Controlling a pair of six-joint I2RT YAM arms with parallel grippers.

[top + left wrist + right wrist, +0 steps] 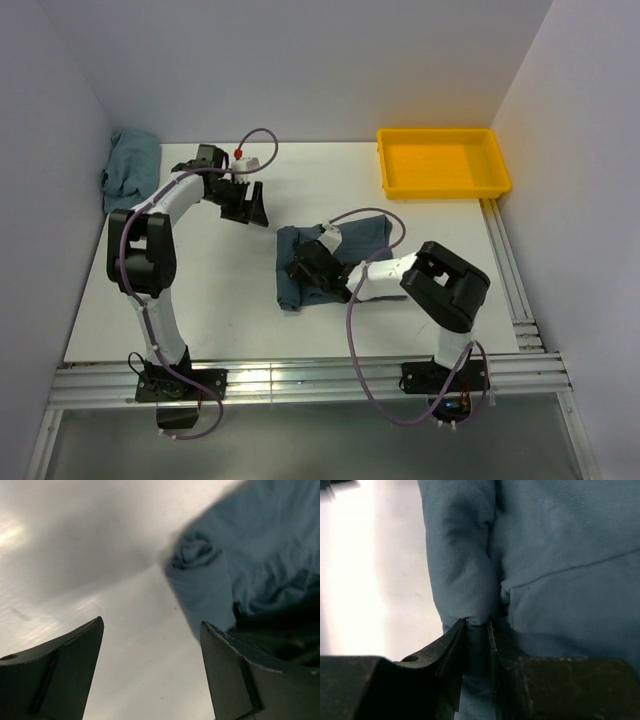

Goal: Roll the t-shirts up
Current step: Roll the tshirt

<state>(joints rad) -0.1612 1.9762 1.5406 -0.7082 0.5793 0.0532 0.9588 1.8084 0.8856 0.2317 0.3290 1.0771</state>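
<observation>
Two t-shirts out here: a slate-blue t-shirt (365, 232) lies mid-desk with its left edge rolled up, and a bunched bundle (130, 170) sits in the far-left corner, probably the second shirt, hard to say. One yellow tray (445, 188) on the desk (220, 300), far right. Two claws: the left claw (250, 212) is spread wide, holding nothing; the right claw (477, 625) pinches the roll tight.

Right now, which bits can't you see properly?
- Top view: the right hand covers the t-shirt part it pinches.
- Right wrist view: the t-shirt runs off the top and right edges.
- Left wrist view: the t-shirt's rolled end is blurred.
- Top view: the bluish cloth in the far corner is too small to identify.
</observation>
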